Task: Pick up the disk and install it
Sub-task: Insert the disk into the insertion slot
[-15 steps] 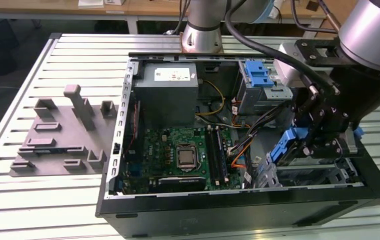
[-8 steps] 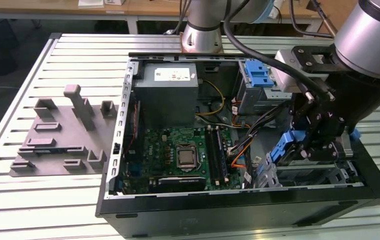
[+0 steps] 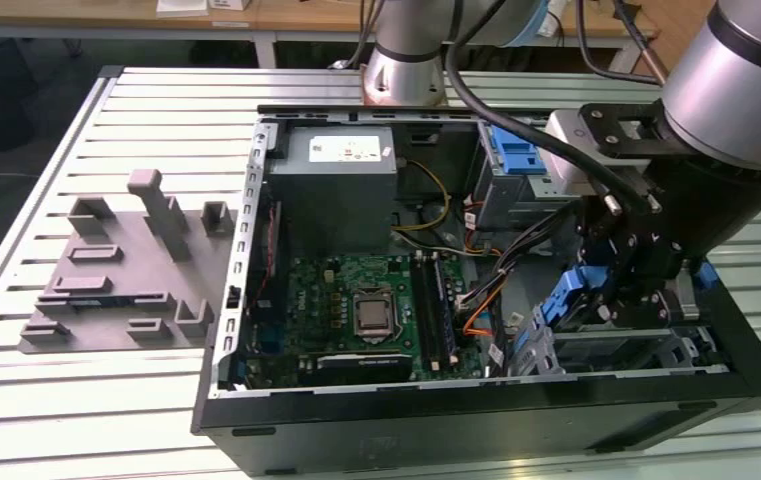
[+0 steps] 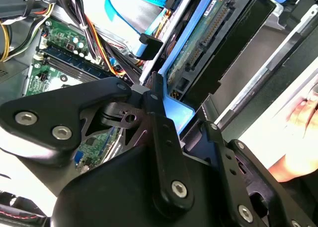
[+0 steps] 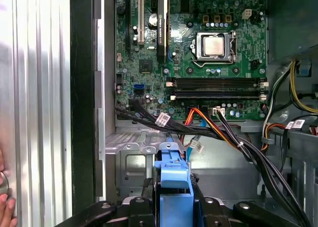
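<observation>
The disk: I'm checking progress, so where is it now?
The disk is held in the gripper at the exterior view's right, inside the computer case, by the metal drive cage.

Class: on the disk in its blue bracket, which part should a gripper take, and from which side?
Probably the blue bracket's end tab, approached endwise along the disk. The tab juts past the flat body, so fingers clear the exposed circuit board. The gripper is shut on it that way.
</observation>
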`<control>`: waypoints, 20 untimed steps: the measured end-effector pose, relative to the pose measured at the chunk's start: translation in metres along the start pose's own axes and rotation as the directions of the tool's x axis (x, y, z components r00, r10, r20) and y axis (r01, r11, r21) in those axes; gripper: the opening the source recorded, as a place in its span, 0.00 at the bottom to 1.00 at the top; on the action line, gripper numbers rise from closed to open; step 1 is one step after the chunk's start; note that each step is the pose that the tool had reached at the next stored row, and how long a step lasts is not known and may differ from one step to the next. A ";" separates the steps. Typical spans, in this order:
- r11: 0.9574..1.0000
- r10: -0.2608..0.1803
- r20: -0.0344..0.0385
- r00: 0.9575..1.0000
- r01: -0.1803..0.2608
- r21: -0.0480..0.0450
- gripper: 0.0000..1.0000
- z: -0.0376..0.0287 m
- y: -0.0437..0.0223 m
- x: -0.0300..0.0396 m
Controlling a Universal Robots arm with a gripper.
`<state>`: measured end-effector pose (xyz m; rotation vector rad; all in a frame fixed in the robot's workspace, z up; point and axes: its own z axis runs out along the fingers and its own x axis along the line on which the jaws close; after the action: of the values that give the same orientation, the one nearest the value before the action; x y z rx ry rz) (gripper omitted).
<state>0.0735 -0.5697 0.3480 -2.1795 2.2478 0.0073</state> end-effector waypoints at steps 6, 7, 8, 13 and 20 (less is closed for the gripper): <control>1.000 0.000 0.000 1.000 0.000 0.000 0.36 0.0038 0.0000 0.0000; 1.000 0.000 0.000 1.000 0.000 0.000 0.36 0.0038 0.0000 0.0000; 1.000 0.000 0.000 1.000 0.000 0.000 0.36 0.0038 0.0000 0.0001; 1.000 0.000 0.000 1.000 0.000 0.000 0.36 0.0039 0.0000 0.0001; 1.000 0.000 0.000 1.000 0.000 0.000 0.44 0.0039 0.0000 0.0000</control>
<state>0.0735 -0.5697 0.3441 -2.1796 2.2479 0.0071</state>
